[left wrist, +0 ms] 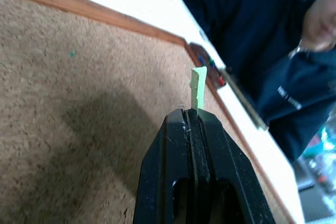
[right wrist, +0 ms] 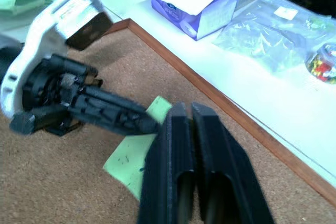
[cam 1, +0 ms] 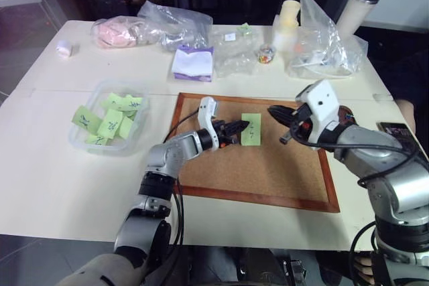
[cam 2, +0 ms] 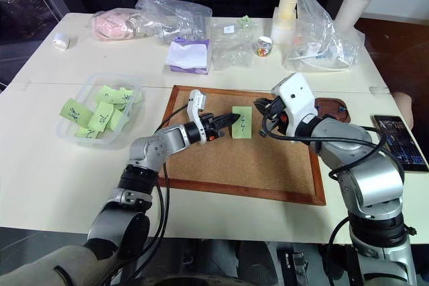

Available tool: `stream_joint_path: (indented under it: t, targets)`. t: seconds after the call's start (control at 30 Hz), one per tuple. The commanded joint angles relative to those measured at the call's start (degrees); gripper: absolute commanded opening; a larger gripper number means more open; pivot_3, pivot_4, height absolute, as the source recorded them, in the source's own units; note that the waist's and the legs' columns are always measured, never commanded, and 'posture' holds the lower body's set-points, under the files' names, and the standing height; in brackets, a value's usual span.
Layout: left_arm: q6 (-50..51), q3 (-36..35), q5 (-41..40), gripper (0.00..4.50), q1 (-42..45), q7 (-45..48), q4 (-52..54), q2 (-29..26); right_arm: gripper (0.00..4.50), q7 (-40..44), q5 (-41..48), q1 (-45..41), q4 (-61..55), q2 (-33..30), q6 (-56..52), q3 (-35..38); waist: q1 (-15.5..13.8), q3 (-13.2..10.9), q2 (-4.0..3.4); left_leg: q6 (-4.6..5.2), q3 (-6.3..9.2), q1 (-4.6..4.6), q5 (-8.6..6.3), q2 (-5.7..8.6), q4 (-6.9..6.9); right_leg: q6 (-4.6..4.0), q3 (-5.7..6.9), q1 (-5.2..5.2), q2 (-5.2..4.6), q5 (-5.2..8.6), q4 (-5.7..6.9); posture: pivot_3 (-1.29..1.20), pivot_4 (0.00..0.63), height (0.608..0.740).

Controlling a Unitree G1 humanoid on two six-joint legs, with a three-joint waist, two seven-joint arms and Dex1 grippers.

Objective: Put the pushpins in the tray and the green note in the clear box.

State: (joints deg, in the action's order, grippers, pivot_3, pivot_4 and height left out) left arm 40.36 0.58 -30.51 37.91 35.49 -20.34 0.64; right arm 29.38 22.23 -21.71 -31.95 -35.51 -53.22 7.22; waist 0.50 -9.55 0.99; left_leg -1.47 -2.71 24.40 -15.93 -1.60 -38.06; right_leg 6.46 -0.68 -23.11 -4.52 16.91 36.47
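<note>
One green note (cam 1: 251,129) sits on the cork board (cam 1: 268,172), its edge pinched by the left gripper (cam 1: 238,127). The right gripper (cam 1: 273,112), at the note's 3 o'clock, is pressed together, holding nothing. At 9 o'clock, one clear box (cam 1: 127,140) holds about six more notes (cam 1: 110,124). One tray (cam 2: 333,108) lies by the board's 3 o'clock edge.

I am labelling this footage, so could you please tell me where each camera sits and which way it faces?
Head stereo pair: looks forward and down over both arms at the wood-framed cork board.
Left wrist: along the shut left gripper pinching the light-green paper note.
Right wrist: along the shut right gripper.
All views share the note and board.
</note>
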Motion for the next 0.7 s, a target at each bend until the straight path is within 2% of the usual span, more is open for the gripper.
stream_joint_path:
  t: [0.03, 0.13, 0.3, 0.57, 0.7]
  targets:
    - [-4.63, 6.18, 4.31, 0.10, -3.01, 3.86, 6.66, -2.22, 0.00, -4.01, -0.13, -3.32, 11.00, 1.63, 3.58, 8.95, 0.01, 0.01, -0.01, -0.01, -0.03, 0.00, 0.00, 0.00, -0.03, 0.00, -0.03, 0.00, 0.00, 0.00, 0.03, 0.00, 0.150, 0.740]
    - [-6.76, 8.44, 6.08, 0.10, -5.52, 4.78, 10.73, -3.88, 0.00, -5.87, -0.58, -5.39, 20.64, 2.29, 6.66, 12.41, -0.01, 0.04, -0.06, -0.02, -0.09, -0.03, 0.01, 0.00, -0.04, 0.00, -0.07, -0.01, -0.01, 0.00, 0.11, 0.00, 0.150, 0.740]
    - [-12.51, 12.21, 11.02, 0.10, -9.79, 5.15, 15.55, -7.00, 0.00, -7.11, -3.96, -8.46, 35.03, 0.70, 14.05, 13.03, 0.10, 0.08, -0.13, -0.02, -0.15, -0.06, 0.02, -0.01, -0.04, 0.00, -0.11, -0.03, -0.01, 0.00, 0.18, 0.00, 0.150, 0.740]
    - [-13.63, 12.34, 12.46, 0.10, -12.94, 4.40, 18.46, -8.47, 0.00, -8.89, -7.94, -14.67, 57.67, -0.86, 25.40, 12.66, 0.22, 0.09, -0.17, 0.08, -0.29, -0.17, 0.09, -0.01, -0.13, 0.00, -0.25, -0.08, -0.01, 0.00, 0.51, 0.00, 0.150, 0.740]
    - [-13.20, 11.96, 12.54, 0.10, -13.68, 3.92, 19.33, -8.76, 0.00, -7.14, -8.96, -16.88, 67.02, -1.49, 29.59, 11.60, 0.25, 0.09, -0.17, 0.11, -0.29, -0.21, 0.13, -0.01, -0.14, 0.00, -0.26, -0.08, -0.01, 0.00, 0.59, 0.00, 0.150, 0.740]
